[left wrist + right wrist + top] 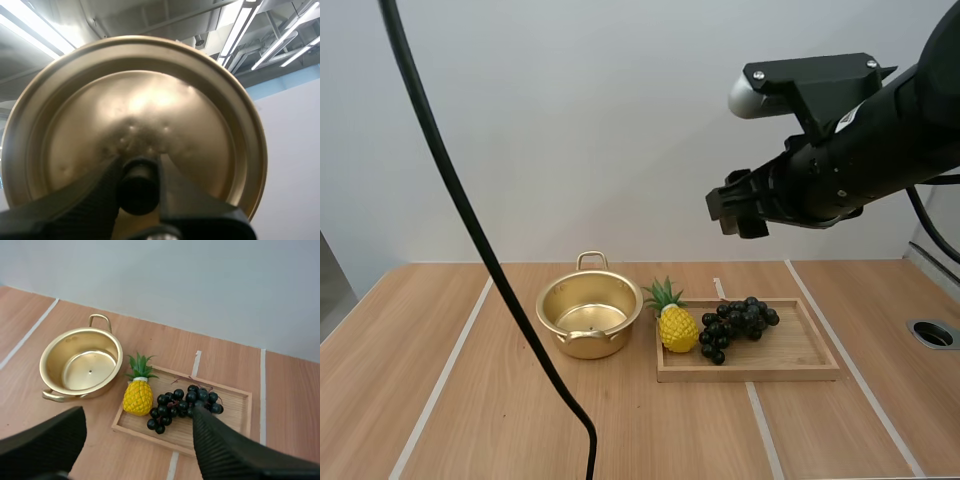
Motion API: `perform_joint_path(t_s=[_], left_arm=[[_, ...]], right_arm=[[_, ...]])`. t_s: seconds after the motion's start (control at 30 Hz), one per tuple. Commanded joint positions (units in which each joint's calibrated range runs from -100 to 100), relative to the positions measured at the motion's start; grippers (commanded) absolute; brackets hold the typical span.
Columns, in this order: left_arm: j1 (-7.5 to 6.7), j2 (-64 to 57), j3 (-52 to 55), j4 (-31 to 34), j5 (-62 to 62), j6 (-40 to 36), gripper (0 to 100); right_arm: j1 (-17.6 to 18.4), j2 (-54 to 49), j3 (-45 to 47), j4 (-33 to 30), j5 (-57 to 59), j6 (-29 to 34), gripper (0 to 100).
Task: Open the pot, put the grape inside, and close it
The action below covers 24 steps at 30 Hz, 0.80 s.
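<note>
The gold pot [588,315] stands open and empty on the table, also seen from the right wrist [82,364]. A bunch of dark grapes [735,323] lies on the wooden tray [800,355], beside a yellow pineapple [674,322]; the right wrist view shows the grapes [182,405] too. My right gripper [738,207] hangs high above the tray, its fingers [220,450] spread wide apart with nothing between them. In the left wrist view my left gripper [139,186] pinches the black knob [138,185] of the gold lid [135,120], held up in the air.
The pineapple [138,395] sits at the tray's [235,410] end nearest the pot. White lines run across the wooden table. A round hole [933,333] is set in the table at the far right.
</note>
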Motion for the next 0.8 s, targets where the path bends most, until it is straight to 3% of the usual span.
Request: perform_joint_path(t_s=[0.0,0.13,0.23,0.3,0.4,0.77], left_arm=[[-0.06,-0.1,-0.3,0.7,-2.6,-0.6,0],[-0.06,-0.1,-0.3,0.7,-2.6,-0.6,0],[-0.06,-0.1,-0.3,0.7,-2.6,-0.6,0],[-0.06,-0.1,-0.3,0.7,-2.6,-0.6,0],[-0.06,-0.1,-0.3,0.7,-2.6,-0.6,0],[-0.06,-0.1,-0.3,0.7,-2.6,-0.6,0]], right_arm=[[-0.2,-0.7,-0.5,-1.9,-0.5,8.8,100],[-0.2,-0.7,-0.5,-6.9,-3.8,25.8,100],[-0.2,-0.6,-0.5,-13.4,-6.2,42.7,100],[-0.2,-0.1,-0.5,-17.7,-6.2,50.0,100],[-0.2,1.5,-0.5,-20.2,-6.2,52.5,100],[-0.2,16.3,-0.5,-19.4,-9.7,55.2,100]])
